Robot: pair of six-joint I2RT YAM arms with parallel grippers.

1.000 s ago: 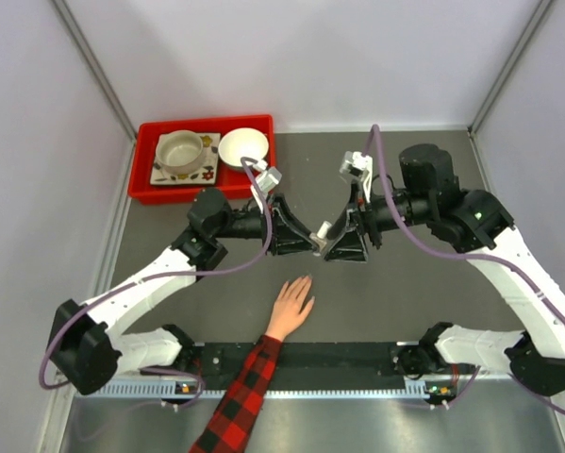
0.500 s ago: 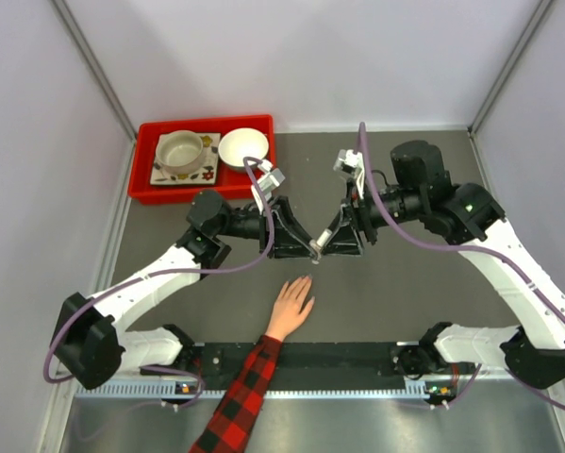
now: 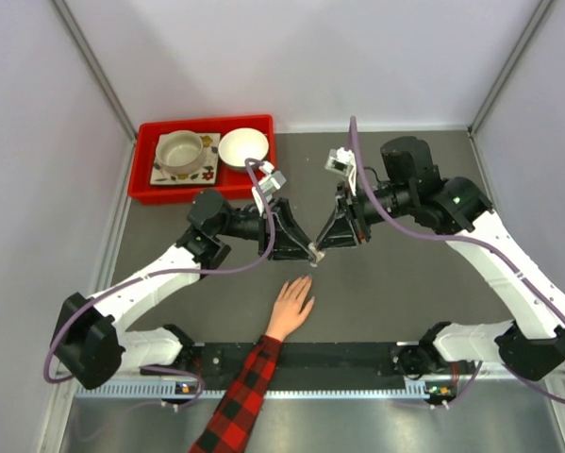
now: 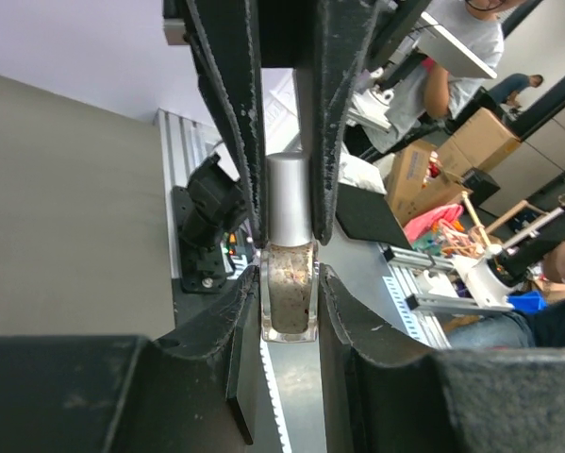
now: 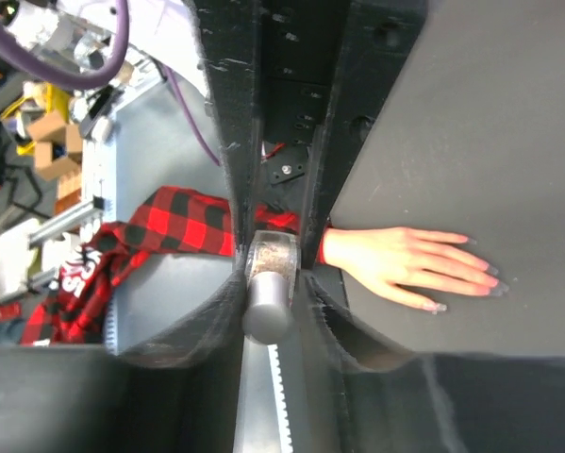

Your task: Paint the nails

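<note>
Edges: dark surface (image 3: 405, 283) runs out to pale walls; red tray (image 3: 145, 189) at upper left, well apart from me.
My left fingers (image 3: 290, 238): clamped on the nail polish bottle (image 4: 290, 302).
My right fingers (image 3: 341, 229): closed against its silver cap (image 4: 290, 193).
Nails (image 5: 440, 307): on the hand (image 3: 291, 307) lying flat at lower centre, just below the bottle.
</note>
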